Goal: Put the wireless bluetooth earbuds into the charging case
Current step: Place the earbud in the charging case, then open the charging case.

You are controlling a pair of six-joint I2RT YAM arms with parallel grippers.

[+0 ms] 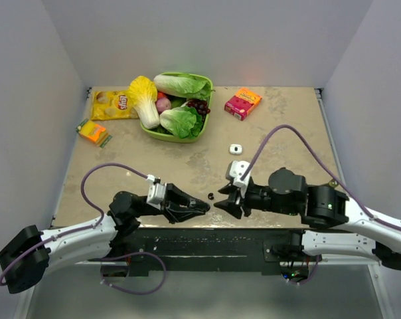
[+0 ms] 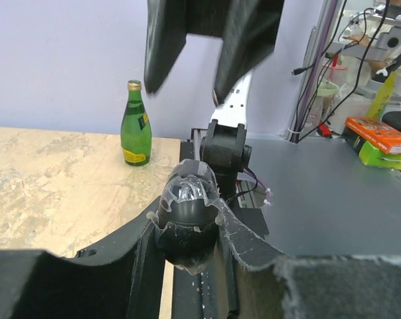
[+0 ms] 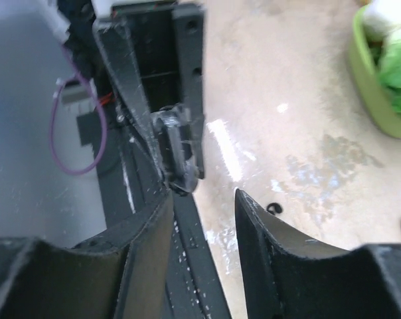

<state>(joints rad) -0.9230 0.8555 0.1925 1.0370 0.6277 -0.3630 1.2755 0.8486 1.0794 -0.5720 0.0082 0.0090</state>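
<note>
Right jaws apart over mottled beige tabletop [image 1: 287, 133], grey walls [image 1: 207, 40] around

Only legible mark is the Lay's logo on the yellow chip bag [image 1: 113, 105]; red box [image 1: 243, 103] and green bottle [image 2: 135, 124] labels are too blurred to read.

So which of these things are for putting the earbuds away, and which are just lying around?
For the job: white charging case; tiny black earbud on the table (only one shows).
Just lying about: green bowl of vegetables; yellow chip bag; red box; orange packet; green bottle; black oval thing in the left jaws (unsure).
</note>
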